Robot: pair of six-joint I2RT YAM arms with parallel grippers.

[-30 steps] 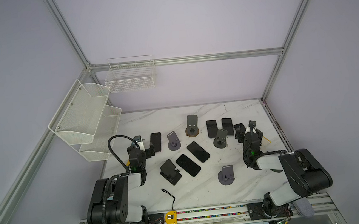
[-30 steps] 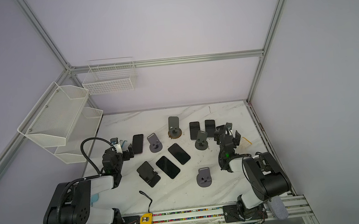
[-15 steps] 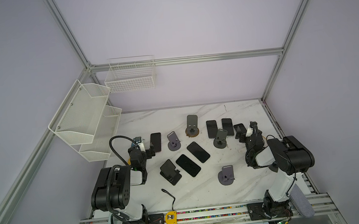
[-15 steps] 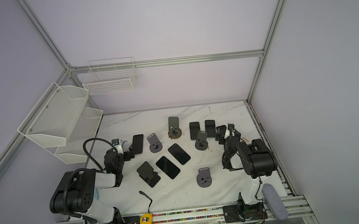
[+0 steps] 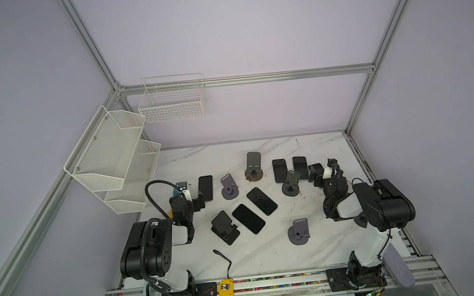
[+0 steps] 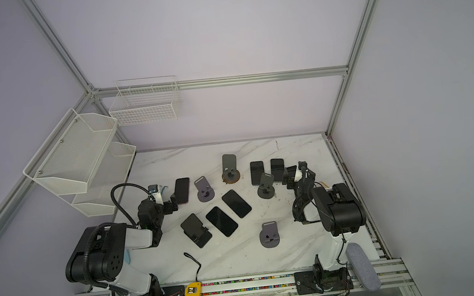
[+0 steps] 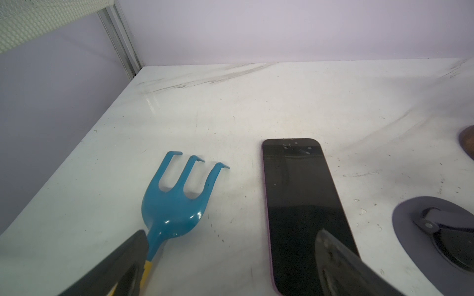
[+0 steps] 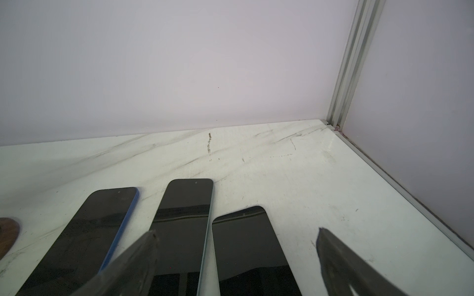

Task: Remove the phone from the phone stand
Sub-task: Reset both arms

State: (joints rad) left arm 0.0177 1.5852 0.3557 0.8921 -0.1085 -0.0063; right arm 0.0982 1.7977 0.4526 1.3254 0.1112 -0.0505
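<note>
Marbled tabletop (image 5: 270, 255) — left claw (image 7: 230, 235) and right claw (image 8: 237, 232) both released, gripping nothing.

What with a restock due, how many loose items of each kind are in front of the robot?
Phones lying flat: 6
Phone stands: 5
Blue hand rake: 1
Yellow tape measure: 1
Total: 13
Whether the black stand carries a phone cannot be told.
</note>
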